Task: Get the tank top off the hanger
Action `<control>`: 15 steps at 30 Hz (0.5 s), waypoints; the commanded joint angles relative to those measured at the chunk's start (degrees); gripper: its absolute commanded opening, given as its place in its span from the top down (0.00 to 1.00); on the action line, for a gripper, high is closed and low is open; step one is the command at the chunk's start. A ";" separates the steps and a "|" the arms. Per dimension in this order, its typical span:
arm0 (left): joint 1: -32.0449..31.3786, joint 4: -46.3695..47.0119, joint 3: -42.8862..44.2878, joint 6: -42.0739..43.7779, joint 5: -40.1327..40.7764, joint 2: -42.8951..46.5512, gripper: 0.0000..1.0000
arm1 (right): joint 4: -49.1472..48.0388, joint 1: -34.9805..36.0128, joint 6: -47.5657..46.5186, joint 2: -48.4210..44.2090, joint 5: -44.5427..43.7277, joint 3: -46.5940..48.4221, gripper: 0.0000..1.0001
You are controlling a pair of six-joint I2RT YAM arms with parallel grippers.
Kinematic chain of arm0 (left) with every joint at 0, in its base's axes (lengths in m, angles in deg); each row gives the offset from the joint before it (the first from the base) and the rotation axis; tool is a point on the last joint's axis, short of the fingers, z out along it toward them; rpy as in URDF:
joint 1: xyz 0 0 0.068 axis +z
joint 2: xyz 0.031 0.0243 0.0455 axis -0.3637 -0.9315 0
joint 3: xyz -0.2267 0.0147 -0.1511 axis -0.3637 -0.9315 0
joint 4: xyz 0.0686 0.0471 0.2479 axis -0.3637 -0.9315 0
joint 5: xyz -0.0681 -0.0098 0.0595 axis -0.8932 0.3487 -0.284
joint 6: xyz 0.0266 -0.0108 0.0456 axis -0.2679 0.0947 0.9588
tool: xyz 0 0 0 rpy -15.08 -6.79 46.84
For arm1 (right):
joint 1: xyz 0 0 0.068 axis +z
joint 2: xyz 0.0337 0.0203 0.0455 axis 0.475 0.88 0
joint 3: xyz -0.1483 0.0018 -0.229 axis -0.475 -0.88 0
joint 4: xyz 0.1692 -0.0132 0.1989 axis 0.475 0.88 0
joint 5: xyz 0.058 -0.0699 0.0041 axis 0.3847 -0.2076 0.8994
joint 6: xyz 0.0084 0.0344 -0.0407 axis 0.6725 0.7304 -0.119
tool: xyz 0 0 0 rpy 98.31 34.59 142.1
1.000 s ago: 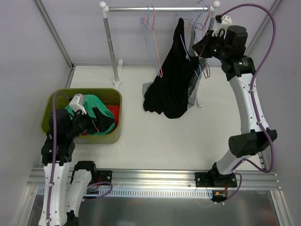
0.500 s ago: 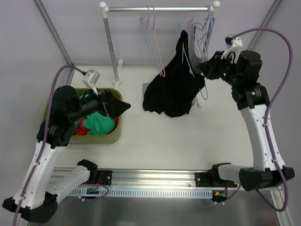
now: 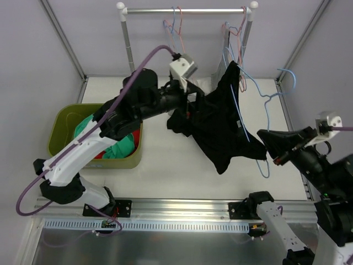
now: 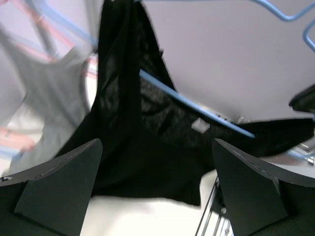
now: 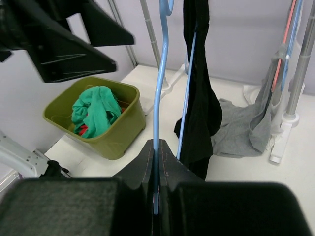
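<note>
The black tank top (image 3: 218, 130) hangs on a light blue hanger (image 3: 238, 105), held off the rail above the table's middle. My right gripper (image 3: 265, 139) is shut on the hanger's wire; the right wrist view shows the wire (image 5: 162, 73) pinched in the gripper (image 5: 156, 147), with the top (image 5: 199, 98) draped just beyond. My left gripper (image 3: 194, 88) is open at the top's upper left edge. In the left wrist view the gripper (image 4: 157, 187) has its fingers (image 4: 59, 187) spread wide, with the black cloth (image 4: 138, 152) and the hanger bar (image 4: 197, 109) in front of them.
The clothes rail (image 3: 187, 10) at the back carries red and blue hangers (image 3: 174, 25). A green bin (image 3: 58, 124) of green and red clothes stands at the left. A grey garment (image 5: 246, 130) hangs by the rail's right post (image 5: 295, 73).
The right arm pulled the hanger and tank top off the rail toward the front right. The left arm rose from the bin and reached across to the tank top.
</note>
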 commanded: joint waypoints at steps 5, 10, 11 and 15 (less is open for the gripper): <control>-8.94 3.75 15.73 14.09 6.34 -11.01 0.17 | 10.26 -0.27 -1.20 -0.49 2.78 12.01 1.00; -9.82 4.71 17.49 14.98 9.69 -14.45 0.37 | 13.07 0.52 -1.73 0.13 3.13 17.12 1.00; -9.82 5.41 17.40 14.97 9.96 -14.80 0.43 | 13.16 0.87 -1.90 0.13 3.22 17.21 1.00; -10.17 6.12 16.79 15.67 13.38 -15.16 0.51 | 13.08 1.14 -1.99 0.22 3.39 17.56 1.00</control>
